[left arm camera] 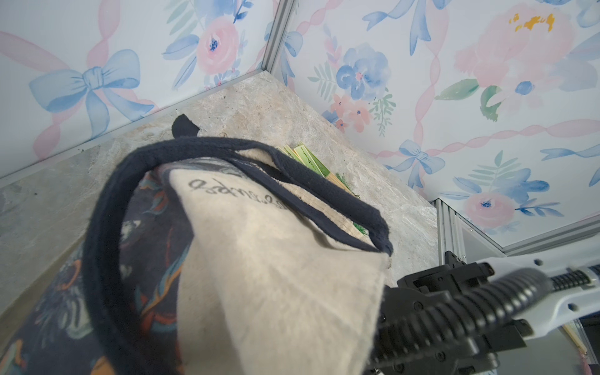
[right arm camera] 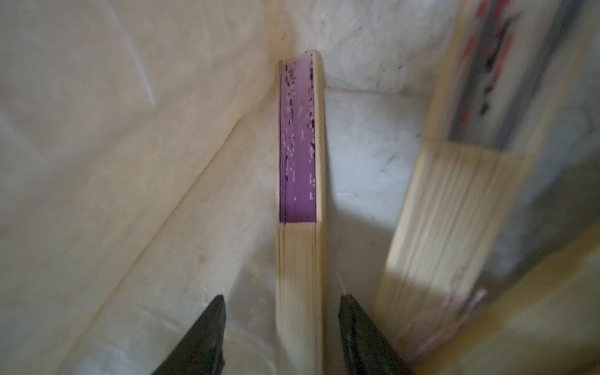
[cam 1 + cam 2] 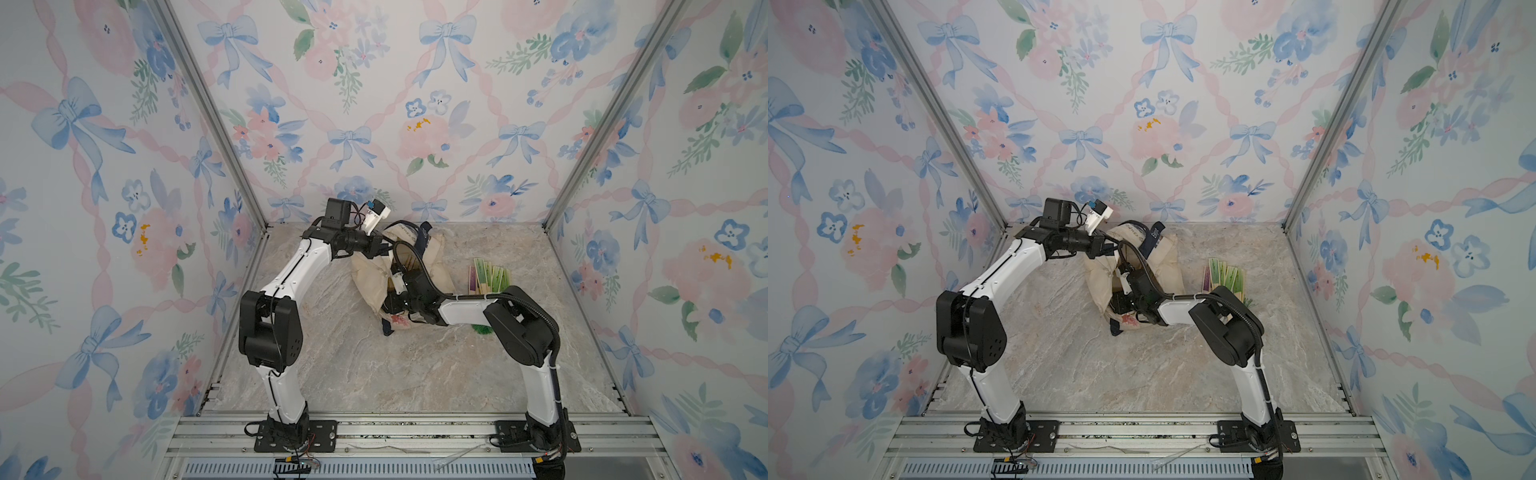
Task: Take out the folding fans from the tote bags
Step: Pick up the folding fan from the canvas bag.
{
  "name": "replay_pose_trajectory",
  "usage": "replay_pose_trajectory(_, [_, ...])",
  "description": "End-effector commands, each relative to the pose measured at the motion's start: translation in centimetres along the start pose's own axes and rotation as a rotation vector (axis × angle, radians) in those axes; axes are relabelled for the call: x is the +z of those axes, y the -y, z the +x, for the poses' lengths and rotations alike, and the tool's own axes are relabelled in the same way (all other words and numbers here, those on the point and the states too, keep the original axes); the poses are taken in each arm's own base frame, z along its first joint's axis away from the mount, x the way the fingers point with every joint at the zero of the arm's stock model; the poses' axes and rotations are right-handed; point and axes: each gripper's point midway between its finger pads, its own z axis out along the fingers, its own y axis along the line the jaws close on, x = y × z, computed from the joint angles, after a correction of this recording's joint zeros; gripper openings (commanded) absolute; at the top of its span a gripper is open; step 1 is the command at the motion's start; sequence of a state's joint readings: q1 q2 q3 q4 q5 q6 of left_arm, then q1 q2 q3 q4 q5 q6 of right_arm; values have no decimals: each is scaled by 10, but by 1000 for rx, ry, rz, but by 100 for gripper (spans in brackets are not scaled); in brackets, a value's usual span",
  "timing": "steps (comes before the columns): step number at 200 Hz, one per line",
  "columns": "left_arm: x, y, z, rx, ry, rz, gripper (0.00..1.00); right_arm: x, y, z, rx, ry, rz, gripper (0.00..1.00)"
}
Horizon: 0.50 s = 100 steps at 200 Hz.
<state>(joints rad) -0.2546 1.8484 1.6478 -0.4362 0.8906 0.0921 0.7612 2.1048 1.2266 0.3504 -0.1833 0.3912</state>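
Observation:
The cream tote bag (image 3: 370,270) (image 3: 1096,274) stands at the back middle of the table. My left gripper (image 3: 381,246) is shut on its top edge and holds it up; in the left wrist view the bag's cloth (image 1: 276,259) covers the jaws. My right arm reaches into the bag's mouth, so its jaws are hidden in both top views. Inside the bag, my right gripper (image 2: 283,296) is open around the bamboo end of a purple folding fan (image 2: 298,146), with a gap on each side. A second fan (image 2: 454,211) lies beside it. Several fans (image 3: 490,274) (image 3: 1225,276) lie on the table right of the bag.
The navy strap handle (image 1: 104,227) loops over the bag's side. A green tassel (image 3: 482,329) shows under my right forearm. My right arm's black cable hose (image 1: 454,308) passes close to the bag. Flowered walls with aluminium posts enclose the marble table (image 3: 374,365).

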Motion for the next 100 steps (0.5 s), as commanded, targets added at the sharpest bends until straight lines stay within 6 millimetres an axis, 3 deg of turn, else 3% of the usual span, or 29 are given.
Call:
replay_pose_trajectory(1, [-4, 21, -23, 61, 48, 52, 0, 12, 15, 36, -34, -115, 73, 57])
replay_pose_trajectory(100, [-2, 14, -14, 36, 32, 39, 0, 24, 35, 64, -60, -197, 186, 47])
